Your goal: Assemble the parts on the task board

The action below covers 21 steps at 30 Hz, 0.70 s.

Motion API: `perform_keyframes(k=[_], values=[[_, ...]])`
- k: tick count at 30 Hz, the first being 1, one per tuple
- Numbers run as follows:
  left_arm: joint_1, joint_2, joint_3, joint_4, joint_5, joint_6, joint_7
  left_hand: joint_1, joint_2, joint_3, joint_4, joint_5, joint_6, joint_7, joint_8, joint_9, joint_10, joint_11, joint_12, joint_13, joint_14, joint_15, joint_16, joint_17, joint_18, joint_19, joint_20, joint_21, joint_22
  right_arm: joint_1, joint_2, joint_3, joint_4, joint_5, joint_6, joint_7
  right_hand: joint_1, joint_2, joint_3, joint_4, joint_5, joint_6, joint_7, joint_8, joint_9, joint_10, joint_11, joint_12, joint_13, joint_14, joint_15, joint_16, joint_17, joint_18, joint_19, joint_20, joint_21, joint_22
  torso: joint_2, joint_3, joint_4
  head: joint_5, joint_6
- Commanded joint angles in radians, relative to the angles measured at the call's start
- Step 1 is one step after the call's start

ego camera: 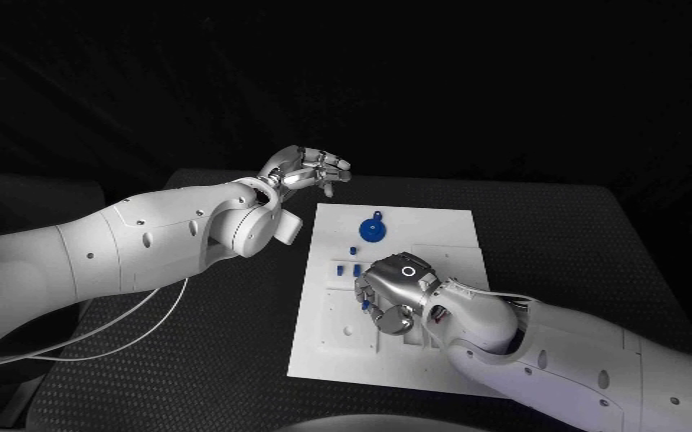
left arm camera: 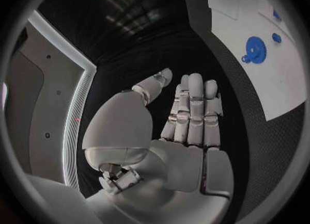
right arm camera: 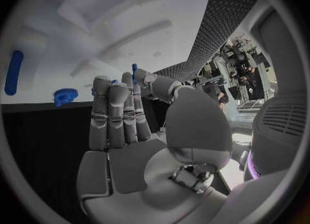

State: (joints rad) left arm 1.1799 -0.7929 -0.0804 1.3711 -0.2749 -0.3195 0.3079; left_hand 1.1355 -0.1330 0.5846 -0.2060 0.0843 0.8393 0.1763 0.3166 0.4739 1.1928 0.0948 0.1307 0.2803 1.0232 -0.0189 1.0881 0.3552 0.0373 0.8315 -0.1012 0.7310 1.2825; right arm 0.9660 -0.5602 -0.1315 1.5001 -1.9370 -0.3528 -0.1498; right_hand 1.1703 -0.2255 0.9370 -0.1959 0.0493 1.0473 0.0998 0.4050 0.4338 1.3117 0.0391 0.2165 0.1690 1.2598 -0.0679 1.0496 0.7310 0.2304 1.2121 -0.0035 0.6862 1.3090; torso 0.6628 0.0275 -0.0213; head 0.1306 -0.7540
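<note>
The white task board [ego camera: 433, 227] lies mid-table. A blue gear [ego camera: 374, 229] rests on its far part, also in the left wrist view [left arm camera: 254, 48] and the right wrist view [right arm camera: 64, 96]. Small blue pegs [ego camera: 348, 269] stand on the board's left side. My right hand [ego camera: 392, 287] hovers low over the board's middle; its thumb and a finger pinch a thin blue peg [right arm camera: 134, 69], the other fingers straight. My left hand [ego camera: 306, 169] is raised off the board's far left corner, and its straight fingers [left arm camera: 194, 110] hold nothing.
The black table [ego camera: 577, 242] surrounds the board, with bare surface to its right and front. Another blue peg [right arm camera: 13, 72] lies on the board away from the right hand. A white cable [ego camera: 130, 317] runs under the left arm.
</note>
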Motion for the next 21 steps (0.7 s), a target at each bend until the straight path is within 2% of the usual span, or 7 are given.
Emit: perform_keyframes(k=[1, 10, 21], values=[[0.002, 0.001, 0.001, 0.004, 0.006, 0.006, 0.004, -0.008, 0.001, -0.004, 0.000, 0.006, -0.008, 0.001, -0.004, 0.002, -0.006, 0.001, -0.002, -0.001, 0.001, 0.007, -0.007, 0.002, 0.008, 0.010, -0.010, -0.005, 0.001, -0.003, 0.003, 0.000, -0.007, -0.020, 0.025, 0.006, -0.002, 0.000, 0.004, -0.004, 0.001, 0.004, 0.000, 0.000, 0.001, 0.009, -0.001, -0.004, 0.002, -0.002, -0.005, 0.001, 0.002, 0.031, -0.002, -0.003, 0.007, 0.022, 0.000, 0.0000, 0.0006, 0.005, -0.005], [0.002, -0.001, 0.001, 0.005, 0.006, 0.007, 0.004, -0.008, 0.001, -0.004, 0.001, 0.006, -0.009, 0.002, -0.005, 0.002, -0.006, 0.001, -0.002, -0.001, 0.002, 0.007, -0.007, 0.002, 0.008, 0.011, -0.010, -0.006, 0.001, -0.007, 0.008, -0.003, -0.016, -0.021, 0.032, 0.005, -0.004, 0.002, 0.004, -0.006, 0.002, 0.005, 0.000, -0.001, 0.001, 0.009, -0.001, -0.006, 0.002, -0.002, -0.005, 0.000, 0.005, 0.031, -0.004, -0.003, 0.009, 0.022, 0.000, -0.0016, -0.0001, 0.008, -0.009], [0.002, 0.001, 0.001, 0.004, 0.006, 0.009, 0.003, -0.009, 0.001, -0.005, 0.001, 0.007, -0.011, 0.002, -0.006, 0.002, -0.007, 0.001, -0.002, -0.001, 0.002, 0.007, -0.007, 0.002, 0.008, 0.011, -0.009, -0.006, 0.002, -0.009, 0.017, -0.005, -0.033, -0.022, 0.032, 0.007, -0.006, 0.004, 0.004, -0.008, 0.002, 0.005, 0.000, -0.002, 0.001, 0.010, -0.001, -0.008, 0.003, -0.001, -0.005, -0.001, 0.007, 0.031, -0.005, -0.003, 0.011, 0.021, 0.000, -0.0013, -0.0001, 0.010, -0.012]])
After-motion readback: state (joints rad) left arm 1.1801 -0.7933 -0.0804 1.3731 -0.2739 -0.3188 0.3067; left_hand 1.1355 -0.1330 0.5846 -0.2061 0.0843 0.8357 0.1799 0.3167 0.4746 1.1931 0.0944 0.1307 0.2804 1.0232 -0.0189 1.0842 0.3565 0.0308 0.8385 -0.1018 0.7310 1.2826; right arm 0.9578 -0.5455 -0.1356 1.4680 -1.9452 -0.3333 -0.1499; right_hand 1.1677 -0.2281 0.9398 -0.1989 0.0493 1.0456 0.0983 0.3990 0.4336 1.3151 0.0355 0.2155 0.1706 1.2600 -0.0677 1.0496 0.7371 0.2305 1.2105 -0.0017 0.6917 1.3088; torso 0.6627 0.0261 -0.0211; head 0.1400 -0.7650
